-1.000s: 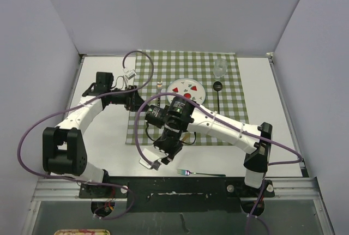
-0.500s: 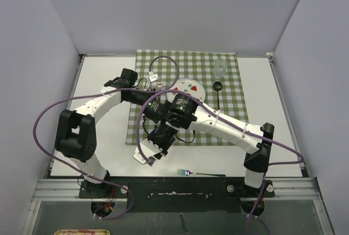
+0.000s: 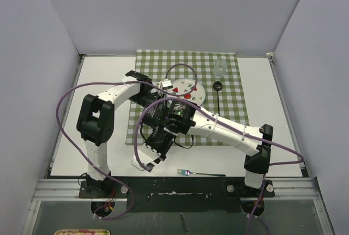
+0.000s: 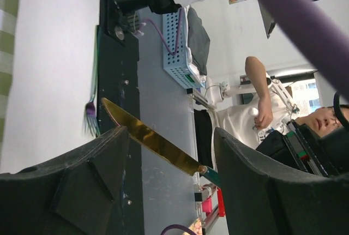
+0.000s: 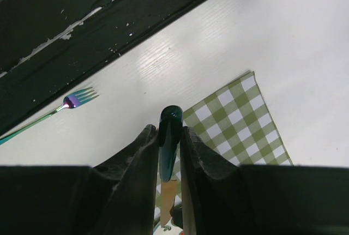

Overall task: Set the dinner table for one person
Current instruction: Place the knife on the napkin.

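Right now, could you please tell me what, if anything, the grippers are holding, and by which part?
The right gripper holds the knife by its teal handle; the gold blade is free. The left gripper is open, holding nothing.

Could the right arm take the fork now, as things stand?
Probably not yet: the right pincer is shut on the knife. The fork lies uncovered on the dinner table, with nothing in the way.

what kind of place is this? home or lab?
Probably a robotics lab cell, not a home: plain panel walls box in the white rail-edged table, and the left wrist view shows a person among other equipment.
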{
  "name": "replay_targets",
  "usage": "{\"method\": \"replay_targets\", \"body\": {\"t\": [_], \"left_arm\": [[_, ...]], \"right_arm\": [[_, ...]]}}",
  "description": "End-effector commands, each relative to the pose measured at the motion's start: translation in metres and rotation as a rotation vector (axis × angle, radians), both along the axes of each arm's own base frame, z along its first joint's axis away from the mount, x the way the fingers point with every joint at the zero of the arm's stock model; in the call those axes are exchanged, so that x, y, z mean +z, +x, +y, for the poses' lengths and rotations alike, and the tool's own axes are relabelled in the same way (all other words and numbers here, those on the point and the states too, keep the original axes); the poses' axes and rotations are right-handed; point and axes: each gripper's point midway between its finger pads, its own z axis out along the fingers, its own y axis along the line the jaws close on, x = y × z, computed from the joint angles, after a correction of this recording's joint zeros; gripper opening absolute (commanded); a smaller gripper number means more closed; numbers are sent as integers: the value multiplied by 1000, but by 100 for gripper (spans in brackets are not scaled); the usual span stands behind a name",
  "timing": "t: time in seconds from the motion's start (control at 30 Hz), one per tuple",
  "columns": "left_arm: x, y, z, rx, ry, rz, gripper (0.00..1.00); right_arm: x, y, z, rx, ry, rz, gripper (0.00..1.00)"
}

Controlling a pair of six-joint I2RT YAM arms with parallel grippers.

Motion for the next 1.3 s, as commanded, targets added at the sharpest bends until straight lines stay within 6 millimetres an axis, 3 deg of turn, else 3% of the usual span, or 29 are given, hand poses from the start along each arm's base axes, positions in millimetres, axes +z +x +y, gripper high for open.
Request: {"method": "replay_targets", "body": {"t": [0.0, 0.33, 0.57, 0.73, 1.27], "left_arm": [[34, -25, 0, -11, -46, 73, 62], [33, -35, -3, -30, -24, 130, 62], [19, -52, -8, -84, 18, 169, 63], [7, -52, -8, -88, 47, 205, 63], [8, -52, -9, -117, 109, 217, 62]], "right_arm": [[10, 2, 5, 7, 37, -41, 0], [1, -3, 6, 24, 5, -58, 0], [-2, -2, 9, 23, -2, -80, 0], [-3, -3, 8, 16, -8, -91, 0], [7, -3, -4, -6, 18, -110, 0]]}}
